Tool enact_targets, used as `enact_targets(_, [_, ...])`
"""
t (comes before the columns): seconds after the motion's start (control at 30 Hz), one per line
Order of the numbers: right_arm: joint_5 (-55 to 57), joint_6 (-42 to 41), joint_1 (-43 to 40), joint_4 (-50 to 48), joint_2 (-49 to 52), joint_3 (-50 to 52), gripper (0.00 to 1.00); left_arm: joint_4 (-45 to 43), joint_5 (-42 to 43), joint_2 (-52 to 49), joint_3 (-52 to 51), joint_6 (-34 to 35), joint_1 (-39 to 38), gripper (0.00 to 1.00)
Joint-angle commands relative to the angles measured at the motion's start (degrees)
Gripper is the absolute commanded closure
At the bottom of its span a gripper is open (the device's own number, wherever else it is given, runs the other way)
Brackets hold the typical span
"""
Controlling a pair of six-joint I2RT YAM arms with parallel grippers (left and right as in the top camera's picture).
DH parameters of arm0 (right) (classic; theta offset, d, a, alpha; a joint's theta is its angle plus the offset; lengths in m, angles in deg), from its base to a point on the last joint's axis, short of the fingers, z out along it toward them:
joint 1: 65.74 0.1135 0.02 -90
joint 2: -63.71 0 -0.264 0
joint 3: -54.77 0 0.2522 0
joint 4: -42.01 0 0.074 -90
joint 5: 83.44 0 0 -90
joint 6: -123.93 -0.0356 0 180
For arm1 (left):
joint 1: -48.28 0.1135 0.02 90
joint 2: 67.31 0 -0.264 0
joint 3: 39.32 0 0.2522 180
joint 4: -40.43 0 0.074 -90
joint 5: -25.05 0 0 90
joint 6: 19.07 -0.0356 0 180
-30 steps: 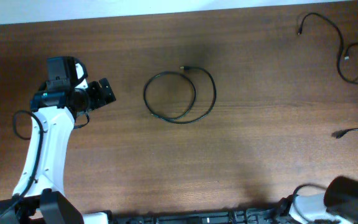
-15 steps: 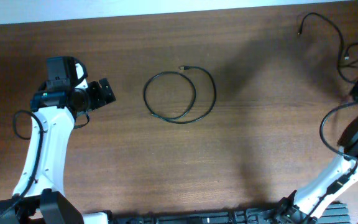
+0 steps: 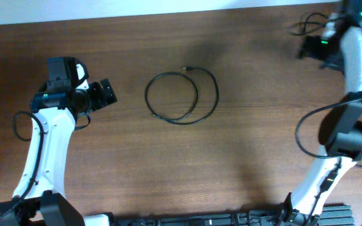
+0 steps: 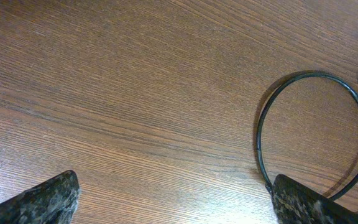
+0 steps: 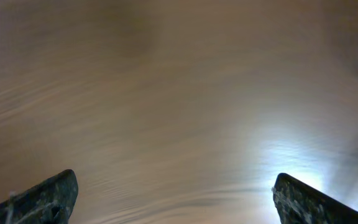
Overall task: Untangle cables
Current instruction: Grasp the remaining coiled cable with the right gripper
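One wooden tabletop [image 3: 256, 144], brown, its grain running crosswise, carries every item below.

Two white arms: the left arm [image 3: 46, 150] rises from the near left edge, and the right arm [image 3: 357, 56] reaches to the far right corner.

Two pincers:
- The left pincer [image 3: 109, 93] points toward the middle of the tabletop, well apart from the coil. In the left wrist view its fingers [image 4: 48, 198] stand wide apart with nothing between them.
- The right pincer [image 3: 307, 47] points leftward at the far right. The right wrist view is blurred, but its fingers [image 5: 42, 196] are spread wide over bare wood, holding nothing.

Three cables:
- The coiled cable [image 3: 146, 95] is thin and black. It lies flat at centre in two overlapping loops, with its small plug end [image 3: 185, 68] on the far side.
- The two loose cables lie beside the right arm, mostly hidden by that arm.
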Motion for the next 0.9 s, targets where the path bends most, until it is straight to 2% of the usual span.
enact_targets(0.0, [-15.7,-0.2,10.2,-0.4,-1.3,-0.8,0.01,-0.1,-0.2,1.1,0.5,0.5,0.2,0.01])
enact_targets(0.2, [-12.6,-1.2,30.5,0.1,-1.2,1.0,0.01,-0.1,-0.2,1.1,0.5,0.5,0.2,0.01])
enact_targets(0.3, [-2.6,-25.9,38.0,1.5,-1.2,5.3,0.01,-0.1,-0.2,1.1,0.5,0.5,0.2,0.01])
enact_targets(0.37, [0.0,-40.4,41.1,1.9,-1.2,10.0,0.01,-0.1,-0.2,1.1,0.5,0.5,0.2,0.01])
enact_targets(0.47, [0.0,-54.6,44.2,-1.4,-1.2,17.5,0.01,-0.1,-0.2,1.1,0.5,0.5,0.2,0.01])
enact_targets(0.6, [-3.7,-59.1,47.9,-15.8,-1.2,26.2,0.01,-0.1,-0.2,1.1,0.5,0.5,0.2,0.01])
enact_targets(0.77, [-3.7,-65.3,50.2,-17.2,-1.2,29.2,0.01,-0.1,-0.2,1.1,0.5,0.5,0.2,0.01])
enact_targets(0.83, [-3.7,-65.9,50.2,-17.2,-1.2,29.9,0.45,-0.1,-0.2,1.1,0.5,0.5,0.2,0.01])
enact_targets(0.87, [-3.4,-65.7,50.2,-17.2,-1.2,30.2,0.61,-0.1,-0.2,1.1,0.5,0.5,0.2,0.01])
